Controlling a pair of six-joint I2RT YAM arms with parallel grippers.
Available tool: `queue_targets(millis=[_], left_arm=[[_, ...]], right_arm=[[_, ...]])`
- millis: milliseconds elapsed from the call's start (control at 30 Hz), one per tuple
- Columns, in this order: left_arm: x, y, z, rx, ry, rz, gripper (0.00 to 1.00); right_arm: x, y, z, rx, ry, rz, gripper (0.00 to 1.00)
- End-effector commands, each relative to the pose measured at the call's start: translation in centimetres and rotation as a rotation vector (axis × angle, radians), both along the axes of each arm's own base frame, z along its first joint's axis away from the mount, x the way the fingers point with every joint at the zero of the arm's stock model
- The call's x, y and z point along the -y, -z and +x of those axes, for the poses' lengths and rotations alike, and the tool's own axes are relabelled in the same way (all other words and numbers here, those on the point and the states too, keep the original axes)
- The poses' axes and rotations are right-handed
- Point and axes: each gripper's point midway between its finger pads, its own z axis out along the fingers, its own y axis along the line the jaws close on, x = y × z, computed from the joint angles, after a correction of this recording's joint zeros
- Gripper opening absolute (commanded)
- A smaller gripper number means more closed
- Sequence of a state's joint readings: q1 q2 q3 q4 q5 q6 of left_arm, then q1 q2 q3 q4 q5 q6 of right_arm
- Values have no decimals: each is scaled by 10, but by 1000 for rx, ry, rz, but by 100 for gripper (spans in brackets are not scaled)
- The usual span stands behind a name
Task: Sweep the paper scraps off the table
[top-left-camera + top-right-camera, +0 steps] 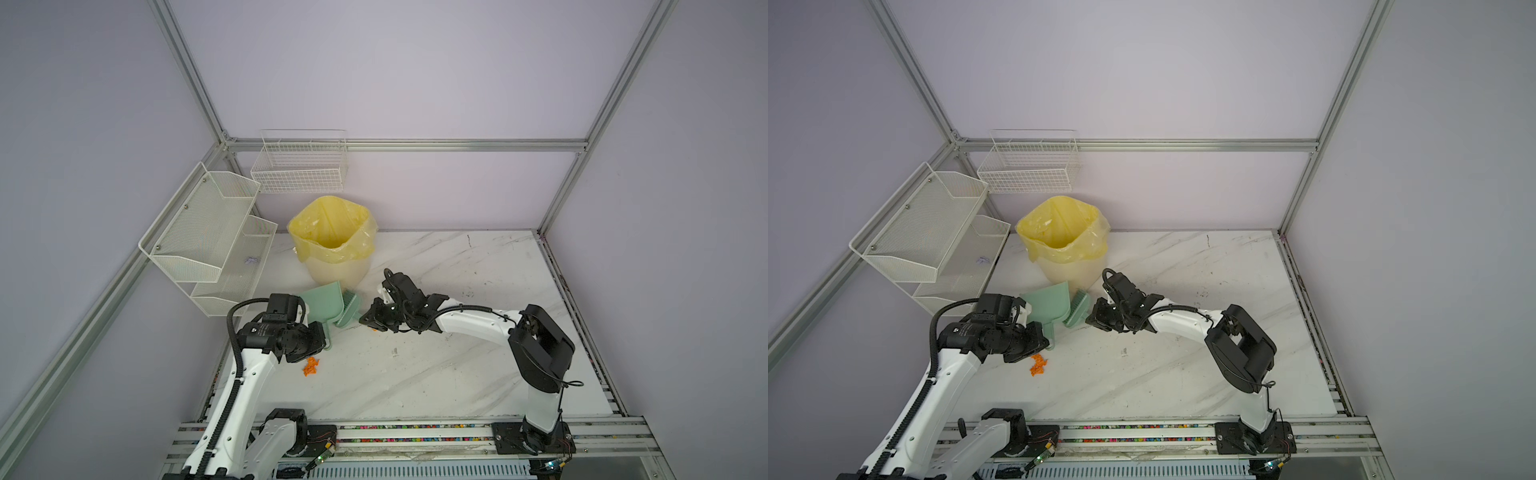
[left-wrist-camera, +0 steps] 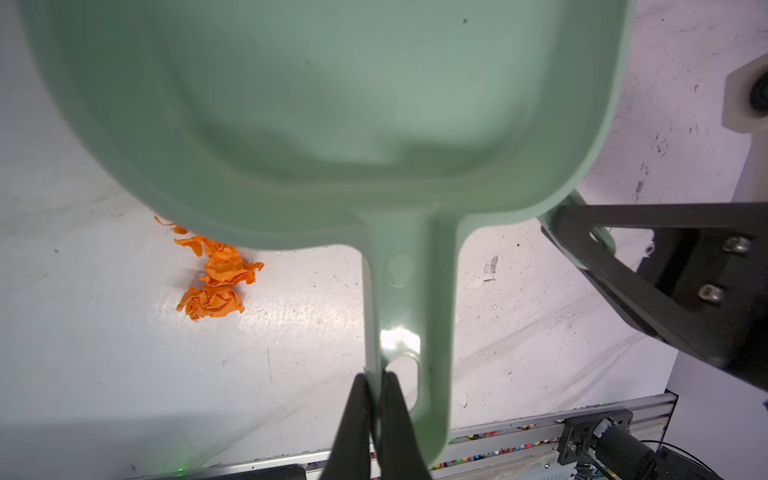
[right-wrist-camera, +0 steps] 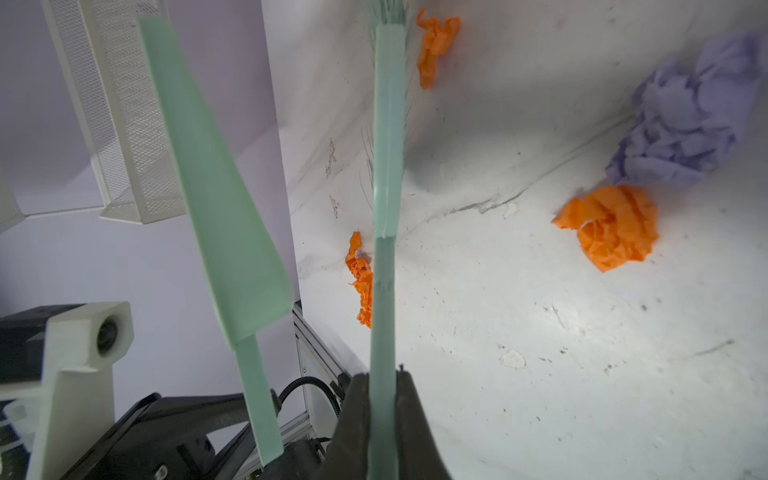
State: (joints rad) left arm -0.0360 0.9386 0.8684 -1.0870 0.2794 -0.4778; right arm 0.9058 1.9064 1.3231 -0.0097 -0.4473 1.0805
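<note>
The paper scraps (image 1: 311, 366) lie on the tabletop (image 1: 457, 374) in two groups. An orange cluster sits on the left side, just beside the left arm's wrist in both top views. In the left wrist view it lies to one side of the dustpan (image 2: 332, 104) handle, with its far end hidden under the pan's rim, apart from the left jaws. Those jaws are closed on the end of the handle, by its hanging hole. The right jaws are clamped on the handle of the green brush (image 3: 384, 270), seen edge-on. The right wrist view shows three orange wads and one lavender wad around it. One orange wad is partly behind the handle and the others lie off to the side; none touches the jaws. In both top views the right arm hides most of this group. Dustpan and brush head stand side by side just in front of the yellow-lined bin (image 1: 332, 232). One pale lavender scrap lies in the mesh shelf (image 1: 195, 224).
</note>
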Motion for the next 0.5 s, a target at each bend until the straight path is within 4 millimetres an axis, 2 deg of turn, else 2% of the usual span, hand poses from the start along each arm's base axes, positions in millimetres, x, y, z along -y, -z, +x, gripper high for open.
queue_targets(millis=[0, 133, 233, 333, 467], left_arm=[[0, -16, 6, 55, 15, 12, 0], [1, -15, 5, 50, 19, 6, 0], [2, -15, 6, 51, 23, 3, 0], [3, -14, 4, 47, 26, -2, 0], [6, -11, 1, 41, 30, -10, 0]], right_arm=[[-19, -34, 18, 47, 30, 122, 0], [-25, -20, 21, 19, 36, 128, 0], [-22, -9, 22, -4, 43, 112, 0], [-9, -1, 22, -33, 57, 99, 0], [18, 7, 22, -61, 91, 75, 0]])
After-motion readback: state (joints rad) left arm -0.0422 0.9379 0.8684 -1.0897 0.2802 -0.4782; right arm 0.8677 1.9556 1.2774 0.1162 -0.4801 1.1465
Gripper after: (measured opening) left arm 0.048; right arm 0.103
